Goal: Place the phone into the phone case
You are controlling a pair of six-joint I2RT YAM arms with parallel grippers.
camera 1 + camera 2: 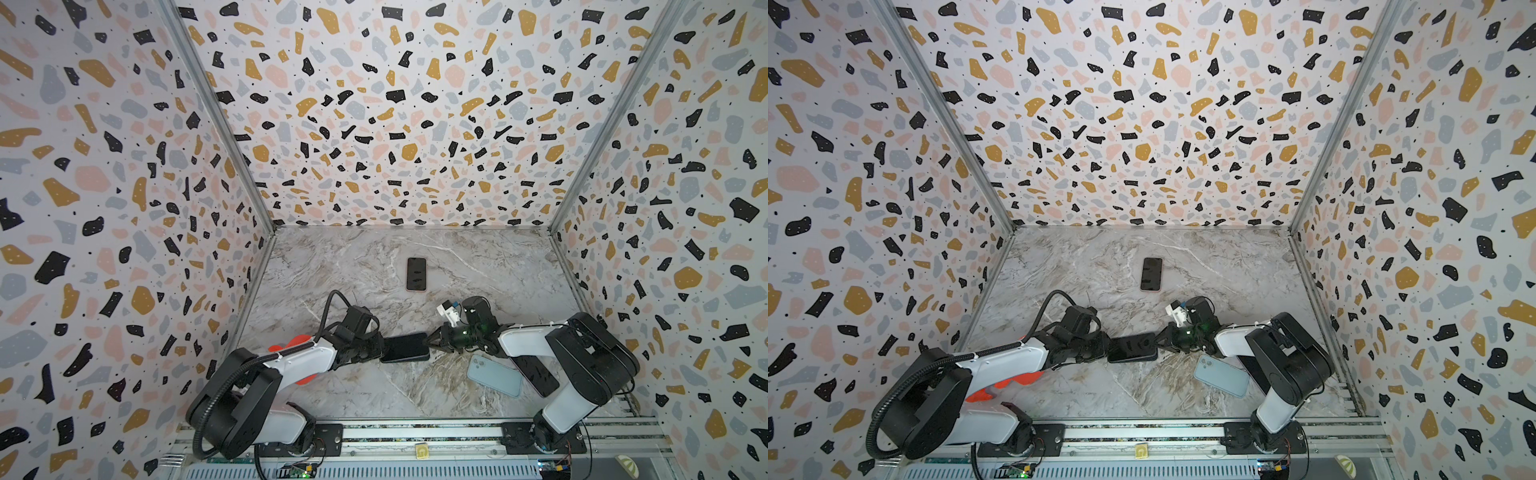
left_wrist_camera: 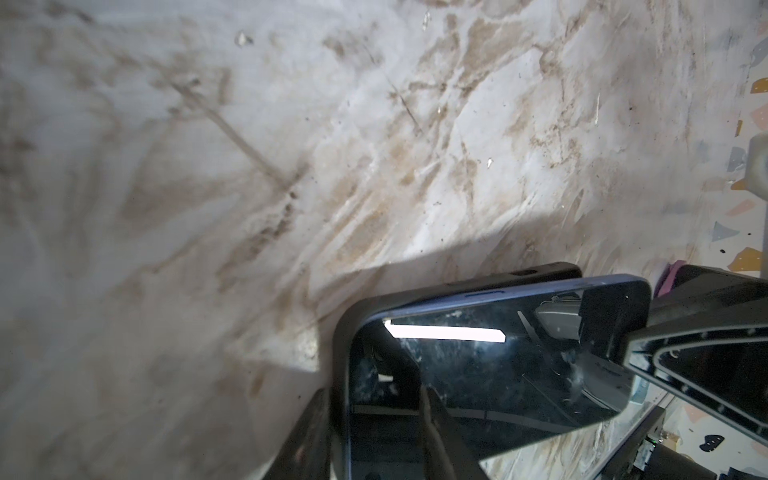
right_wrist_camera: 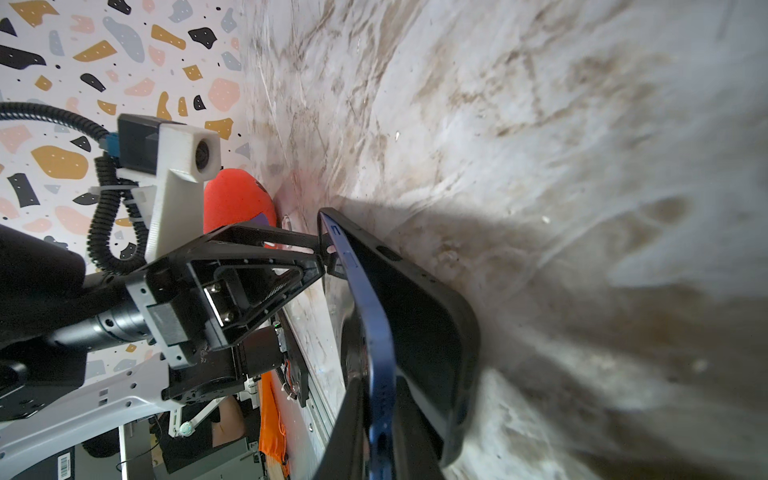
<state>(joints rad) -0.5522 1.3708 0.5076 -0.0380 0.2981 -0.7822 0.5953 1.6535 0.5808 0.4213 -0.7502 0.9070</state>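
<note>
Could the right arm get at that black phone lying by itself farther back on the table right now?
Probably not yet. The marble between it and the lone phone is bare, but the right gripper is shut on the blue-edged phone it is holding, so it would have to let go first.

Glossy glass-fronted phone, matt black phone case, marble-look table
</note>
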